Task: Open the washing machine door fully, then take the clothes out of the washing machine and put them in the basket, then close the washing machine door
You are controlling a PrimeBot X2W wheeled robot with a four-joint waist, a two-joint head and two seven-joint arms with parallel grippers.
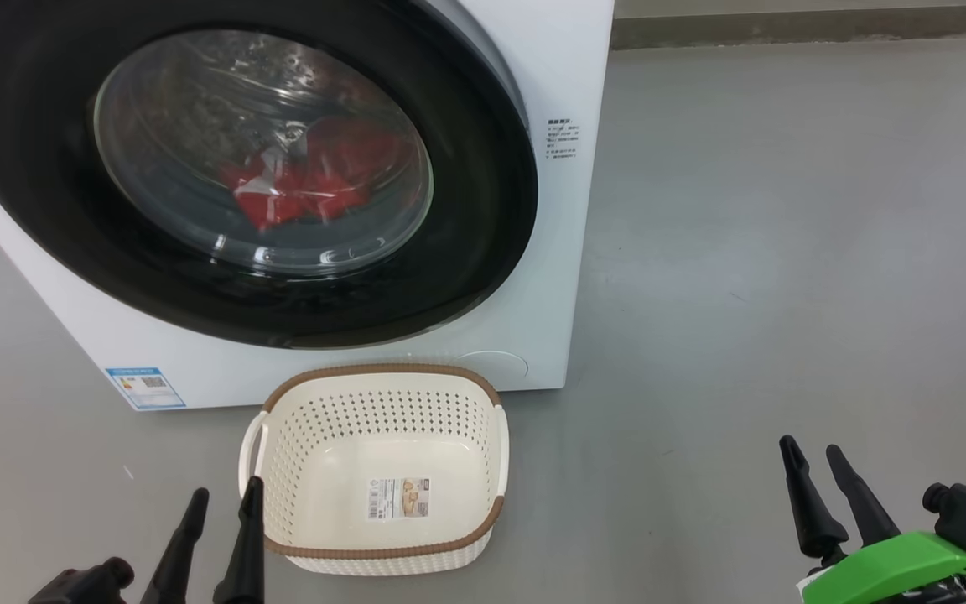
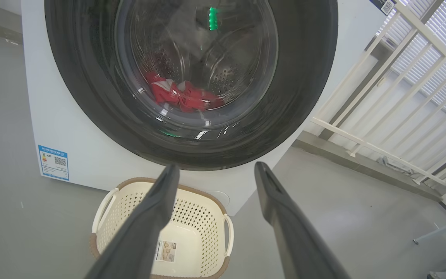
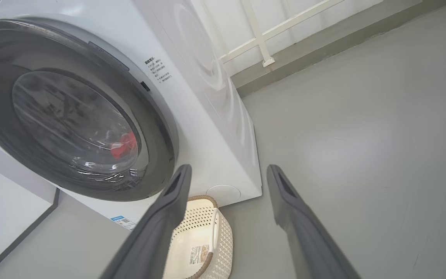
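One basket (image 1: pixel 315 428), sticker (image 1: pixel 398 498) inside; washing machine (image 1: pixel 552 252) holds clothes (image 1: pixel 307 180), perhaps two.

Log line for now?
door not swung open | clothes inside machine | basket empty | left gripper open | right gripper open

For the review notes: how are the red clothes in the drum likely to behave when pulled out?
The clothes lie crumpled in loose folds behind the washing machine door glass, so they are probably floppy: they would drape and trail, not hold shape. The heap looks small, so likely light. A dangling end might catch on the basket rim.
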